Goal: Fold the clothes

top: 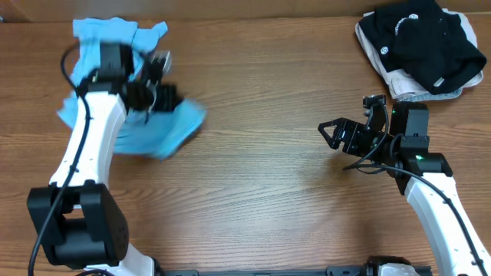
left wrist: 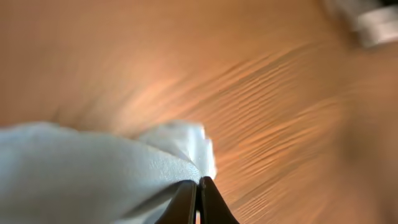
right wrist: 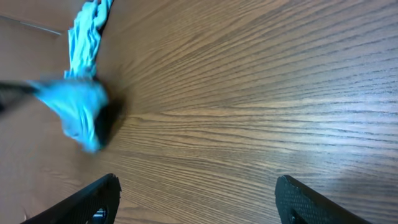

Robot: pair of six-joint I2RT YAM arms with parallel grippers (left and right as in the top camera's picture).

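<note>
Sky-blue fabric of the T-shirt (top: pixel 175 126) lies bunched at the far left of the table (top: pixel 261 84), under and around the left arm. The left gripper (left wrist: pixel 198 190) has its fingers pressed together on a fold of this fabric; the left wrist view shows the cloth pinched between the tips. The right gripper (top: pixel 331 134) hangs over bare wood at the right side, fingers spread wide, holding nothing.

Governing relation: the T-shirt lies well apart from the right gripper, to its left across the table centre. The left arm is by far the nearer. The long axis of the heap appears to run diagonally from the far edge toward the table centre, its loose lower corner pointing toward the right arm. Judgement: spreading the garment flat calls for the right arm to cross to that corner.

Writing: no print on the T-shirt is legible. The black garment (top: pixel 418 34) at the far right, lying on a white garment (top: pixel 399 83), bears round white logos; their text cannot be read.
</note>
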